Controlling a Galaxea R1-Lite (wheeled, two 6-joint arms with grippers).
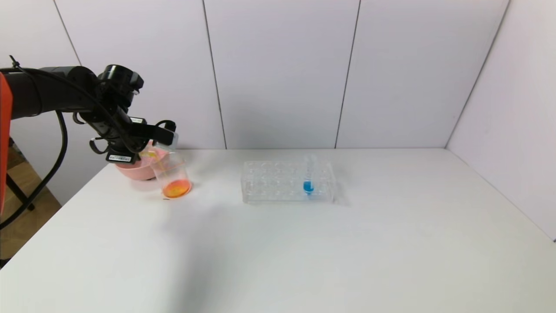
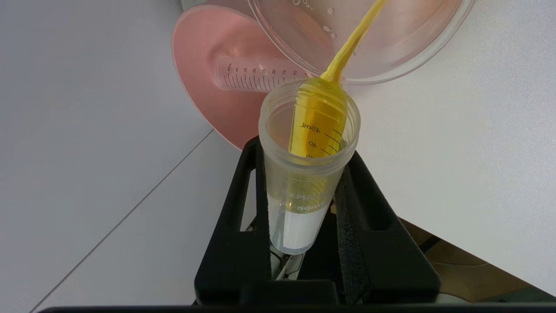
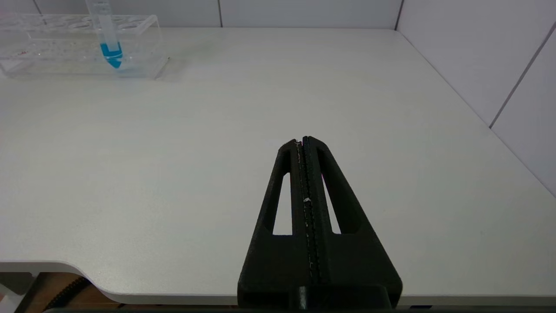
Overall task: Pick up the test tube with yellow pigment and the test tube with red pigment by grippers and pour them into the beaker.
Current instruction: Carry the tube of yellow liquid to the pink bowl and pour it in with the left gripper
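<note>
Left gripper (image 2: 304, 191): jaws clamped on the test tube with yellow pigment (image 2: 310, 143), tilted mouth-down, pouring into the beaker (image 1: 173, 176) near the table's (image 1: 304, 252) far left corner. Right gripper (image 3: 304, 141): jaws closed, empty, over near edge.

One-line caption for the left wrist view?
Left gripper tips the yellow-pigment tube, streaming yellow liquid into the beaker beside the pink bowl.

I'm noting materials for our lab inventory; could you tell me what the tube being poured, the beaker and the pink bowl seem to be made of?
The test tube with yellow pigment, held in the left gripper: probably clear plastic, slightly frosted, with printed graduations and a threaded rim.
The beaker: transparent and thin-walled; glass or plastic, I cannot tell which.
The pink bowl: opaque with a smooth matte look, likely plastic.
</note>
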